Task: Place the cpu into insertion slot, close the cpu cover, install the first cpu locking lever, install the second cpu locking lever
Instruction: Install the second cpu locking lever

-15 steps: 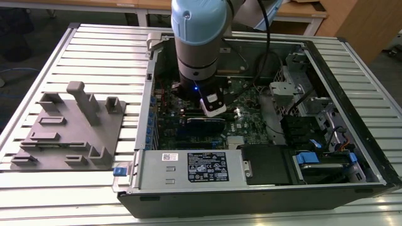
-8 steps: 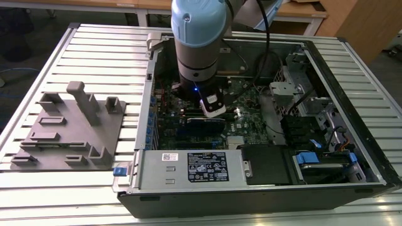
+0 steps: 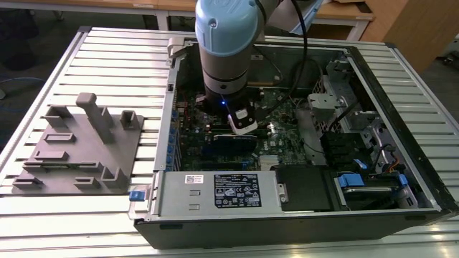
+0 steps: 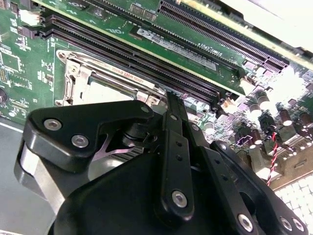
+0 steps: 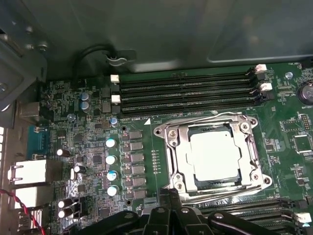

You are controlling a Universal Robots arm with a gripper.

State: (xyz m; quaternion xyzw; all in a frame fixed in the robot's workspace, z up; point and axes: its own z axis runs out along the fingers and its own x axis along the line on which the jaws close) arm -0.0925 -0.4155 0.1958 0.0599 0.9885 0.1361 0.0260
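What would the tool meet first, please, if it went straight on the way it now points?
Probably the near edge of the cover closed over the cpu: the tool points down at the board beside that corner. Depth is unclear, so it may meet bare board.

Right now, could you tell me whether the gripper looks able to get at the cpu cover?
Probably yes. In the first wrist view the gripper sits right at the edge of the cpu cover, which lies closed over the cpu, with nothing between them.

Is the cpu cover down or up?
Down: the cpu cover lies flat as a silvery frame around the cpu seated in the insertion slot.
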